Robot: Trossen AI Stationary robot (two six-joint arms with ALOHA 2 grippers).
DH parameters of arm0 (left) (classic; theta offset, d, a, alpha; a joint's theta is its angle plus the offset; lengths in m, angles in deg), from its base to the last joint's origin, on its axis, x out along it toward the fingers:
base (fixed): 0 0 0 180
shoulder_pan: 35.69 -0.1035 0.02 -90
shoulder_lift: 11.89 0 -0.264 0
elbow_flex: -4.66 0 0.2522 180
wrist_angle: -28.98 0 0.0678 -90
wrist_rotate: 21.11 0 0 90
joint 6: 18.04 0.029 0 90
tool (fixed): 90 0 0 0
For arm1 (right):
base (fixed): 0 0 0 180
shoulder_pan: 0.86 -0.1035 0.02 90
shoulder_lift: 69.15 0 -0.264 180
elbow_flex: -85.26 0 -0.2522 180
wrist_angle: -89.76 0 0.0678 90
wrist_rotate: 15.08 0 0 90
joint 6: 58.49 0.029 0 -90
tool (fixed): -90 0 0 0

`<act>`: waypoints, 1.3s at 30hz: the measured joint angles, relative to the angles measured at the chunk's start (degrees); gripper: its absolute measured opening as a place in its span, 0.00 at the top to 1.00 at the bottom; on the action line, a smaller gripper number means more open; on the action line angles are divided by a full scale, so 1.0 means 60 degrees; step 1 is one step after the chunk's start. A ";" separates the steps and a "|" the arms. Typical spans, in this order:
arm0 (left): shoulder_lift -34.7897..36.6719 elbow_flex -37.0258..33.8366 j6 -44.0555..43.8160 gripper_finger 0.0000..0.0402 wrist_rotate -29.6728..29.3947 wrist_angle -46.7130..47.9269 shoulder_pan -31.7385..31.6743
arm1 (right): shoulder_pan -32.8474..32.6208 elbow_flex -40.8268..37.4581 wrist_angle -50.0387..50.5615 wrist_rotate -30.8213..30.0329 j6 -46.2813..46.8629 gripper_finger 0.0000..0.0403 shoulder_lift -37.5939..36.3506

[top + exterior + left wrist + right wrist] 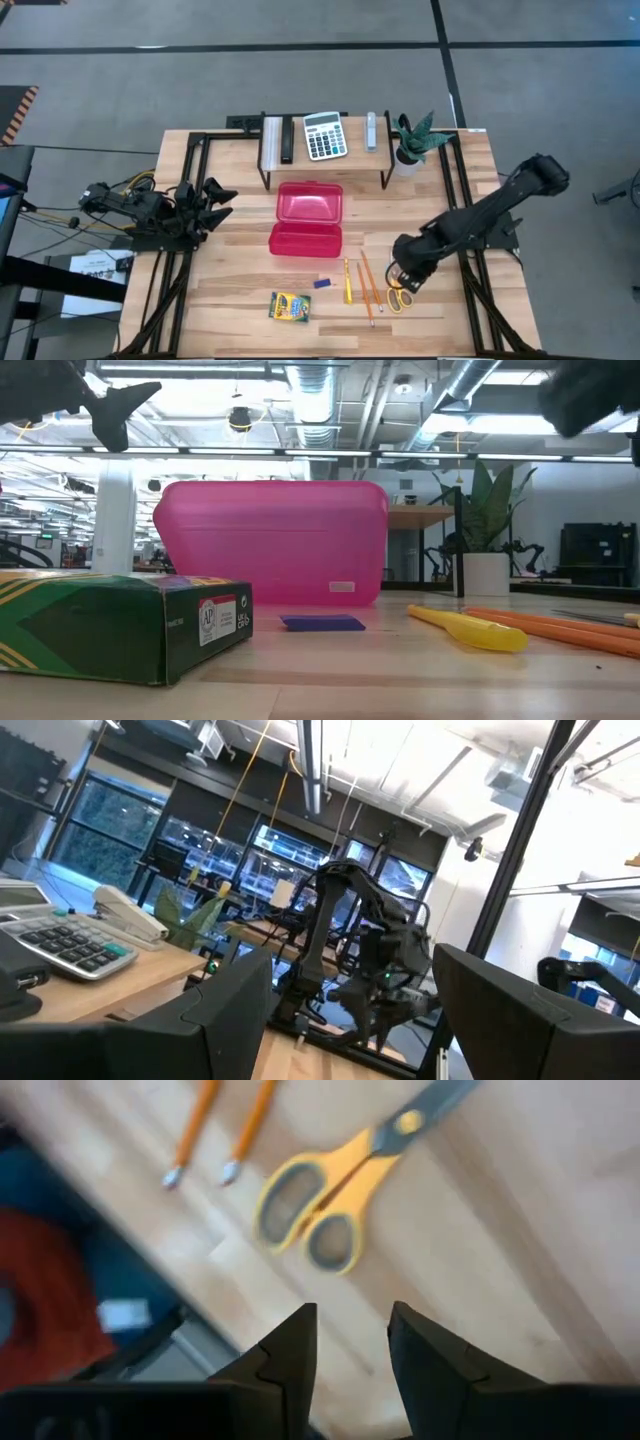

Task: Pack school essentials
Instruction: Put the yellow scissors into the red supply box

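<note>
Near the front edge lie yellow-handled scissors [400, 298], two orange pencils [366, 285], a yellow marker [348, 282], a small blue eraser [322, 283] and a yellow-green crayon box [290, 306], all flat on the wood. My right gripper [403, 275] hangs above the scissors [320, 1210], pointing steeply down. Its fingers [300, 1345] stand apart with nothing between them. The two orange pencils [225, 1130] lie beside the scissors. My left gripper [215, 195] waits open at the table's left side, raised clear of the table.
A red translucent case [306, 218] stands open in the middle of the table. At the back, a wooden shelf [270, 150] carries a grey calculator [325, 135] and a stapler [371, 130]. A potted plant [415, 140] stands at its right. Black frame rails [468, 270] run along both sides.
</note>
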 joint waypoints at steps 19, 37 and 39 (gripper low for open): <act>0.0000 0.0000 0.0291 0.34 0.0018 0.0131 0.0000 | 0.0681 -0.0007 -0.0598 -0.1857 0.1244 0.25 0.2569; 0.0002 0.0000 0.0273 0.35 -0.0055 0.0334 -0.0003 | 0.0181 0.0025 -0.1623 -0.1545 0.1815 0.41 0.3866; 0.0000 0.0000 0.0265 0.35 -0.0055 0.0346 -0.0001 | 0.0189 0.0025 -0.1649 -0.1497 0.1827 0.51 0.3872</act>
